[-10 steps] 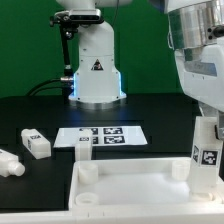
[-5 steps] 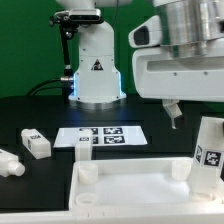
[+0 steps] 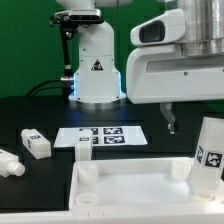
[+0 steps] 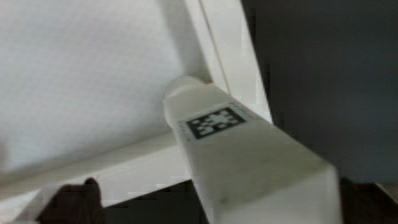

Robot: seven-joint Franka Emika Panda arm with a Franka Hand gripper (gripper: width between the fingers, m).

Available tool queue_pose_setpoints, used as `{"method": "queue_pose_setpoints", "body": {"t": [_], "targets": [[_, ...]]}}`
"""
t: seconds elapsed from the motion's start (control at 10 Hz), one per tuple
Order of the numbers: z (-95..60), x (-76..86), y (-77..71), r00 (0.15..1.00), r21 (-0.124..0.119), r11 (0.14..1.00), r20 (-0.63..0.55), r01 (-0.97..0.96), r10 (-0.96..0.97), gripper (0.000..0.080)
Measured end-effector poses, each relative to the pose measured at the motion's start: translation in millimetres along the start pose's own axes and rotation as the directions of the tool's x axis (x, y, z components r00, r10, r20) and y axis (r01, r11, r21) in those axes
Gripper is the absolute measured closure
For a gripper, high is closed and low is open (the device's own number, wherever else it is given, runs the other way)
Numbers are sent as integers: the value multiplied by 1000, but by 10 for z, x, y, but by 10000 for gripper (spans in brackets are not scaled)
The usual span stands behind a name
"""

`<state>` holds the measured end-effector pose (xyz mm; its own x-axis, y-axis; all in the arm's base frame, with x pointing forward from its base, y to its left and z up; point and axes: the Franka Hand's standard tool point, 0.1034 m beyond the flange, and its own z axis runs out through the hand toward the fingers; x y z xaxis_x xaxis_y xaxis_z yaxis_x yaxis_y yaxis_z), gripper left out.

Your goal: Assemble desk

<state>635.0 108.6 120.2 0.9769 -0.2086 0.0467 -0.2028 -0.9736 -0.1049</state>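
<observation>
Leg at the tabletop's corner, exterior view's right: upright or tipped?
Tipped. The leg leans at the tabletop corner, its tag facing the camera.

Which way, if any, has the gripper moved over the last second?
Yes. The gripper has risen and shifted toward the exterior view's left, with the tilted desk leg still between its open fingers, leaning in the tabletop corner.

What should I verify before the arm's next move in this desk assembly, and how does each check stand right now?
1. Is the gripper open and clear of the leaning leg: not yet, it is open but the leg is still between its fingers.
2. Is the leaning leg upright at the tabletop corner: not yet.
3. Is that leg fully seated: not yet.
4. Do the loose leg and second loose leg lie free, unobstructed: ok.
5. Is the corner socket at the exterior view's left empty: ok.
</observation>
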Motion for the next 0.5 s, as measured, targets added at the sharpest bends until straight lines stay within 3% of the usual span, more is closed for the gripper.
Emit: {"method": "queue_pose_setpoints", "body": {"t": [0.2,0.3,0.4,0.5], "targets": [[18,8,42,999,1,999,-11,32,-32,151],[19,8,43,1000,2,1000,-10,24,-24,271],[19,7,39,999,3,999,-10,-35,35,271],[20,5,35,996,4,996,-9,-89,89,478]]}}
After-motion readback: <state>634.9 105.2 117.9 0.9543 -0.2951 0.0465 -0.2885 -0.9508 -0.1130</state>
